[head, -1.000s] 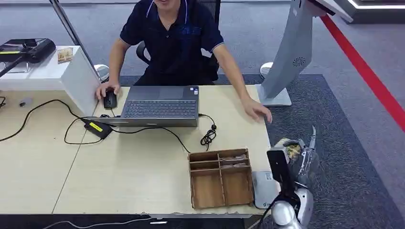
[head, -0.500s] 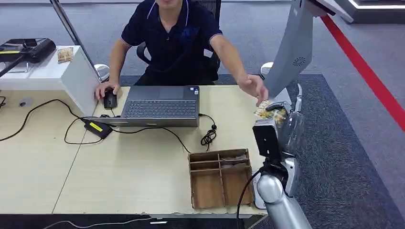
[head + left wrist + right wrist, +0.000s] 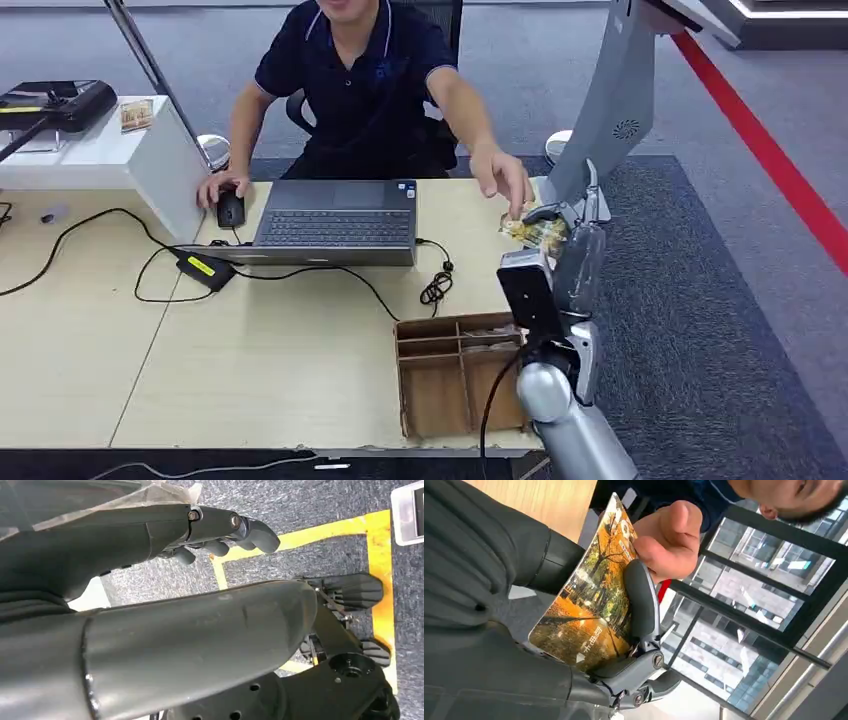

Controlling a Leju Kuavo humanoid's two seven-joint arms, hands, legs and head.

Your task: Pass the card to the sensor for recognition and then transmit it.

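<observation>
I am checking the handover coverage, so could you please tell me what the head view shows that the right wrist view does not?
Head view alone: the laptop, the wooden organizer, the mouse under the person's other hand, and the grey stand.

Right wrist view alone: the card's autumn-tree print and the windows behind.

Both: the right hand holds the card, and the person's hand has reached its far edge.

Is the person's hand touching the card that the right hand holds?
Yes, the person's hand pinches the card at its far edge while the right hand holds it.
</observation>
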